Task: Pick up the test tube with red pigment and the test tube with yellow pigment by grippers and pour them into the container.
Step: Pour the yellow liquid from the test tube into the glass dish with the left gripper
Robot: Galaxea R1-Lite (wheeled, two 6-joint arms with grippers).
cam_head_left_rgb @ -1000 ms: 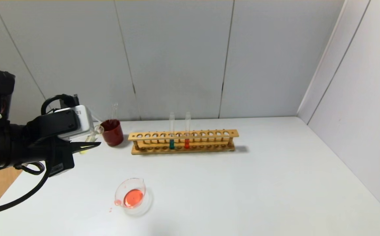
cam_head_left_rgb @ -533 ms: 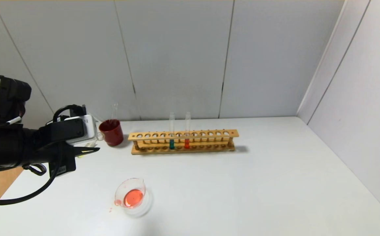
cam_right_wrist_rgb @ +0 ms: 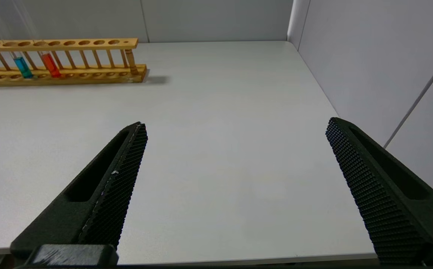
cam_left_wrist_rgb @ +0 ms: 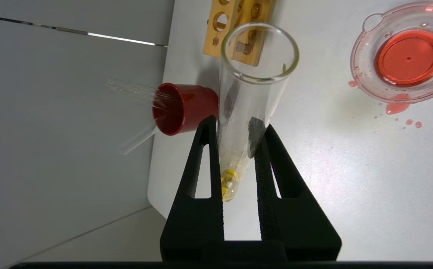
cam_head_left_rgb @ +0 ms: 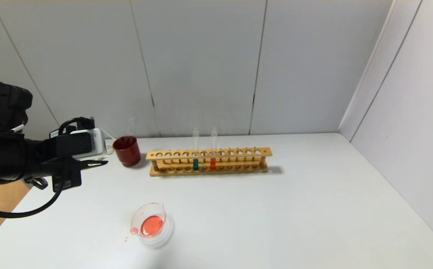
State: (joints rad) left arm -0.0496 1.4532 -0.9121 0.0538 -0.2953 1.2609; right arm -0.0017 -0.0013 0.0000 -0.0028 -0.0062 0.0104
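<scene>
a: what changed just now?

b: the left gripper [cam_head_left_rgb: 98, 163] has pulled back toward the table's left edge and sunk a little over the last second. it sat higher and nearer the middle before; now it hangs beside the dark red cup [cam_head_left_rgb: 127, 150], well apart from the glass beaker [cam_head_left_rgb: 149, 224].

a: what is it carrying?

b: the test tube with yellow pigment [cam_left_wrist_rgb: 247, 112]. the jaws are clamped on its lower half, and only a small dab of yellow sits at the rounded bottom. the mouth points forward, away from the wrist.

a: so the pour isn't finished?

b: my read is that the tube is nearly spent. the beaker holds orange-red liquid, with drops spilled on the table [cam_head_left_rgb: 276, 209] beside it. no yellow shows there.

a: and the red one?

b: the test tube with red pigment [cam_head_left_rgb: 213, 148] stands upright in the wooden rack [cam_head_left_rgb: 209, 161], next to the teal tube [cam_head_left_rgb: 195, 149].

a: the arm's pose?

b: forearm roughly level, reaching in from the left. the right gripper [cam_right_wrist_rgb: 235, 164] is parked well up at the near edge, jaws wide apart, holding nothing.
</scene>
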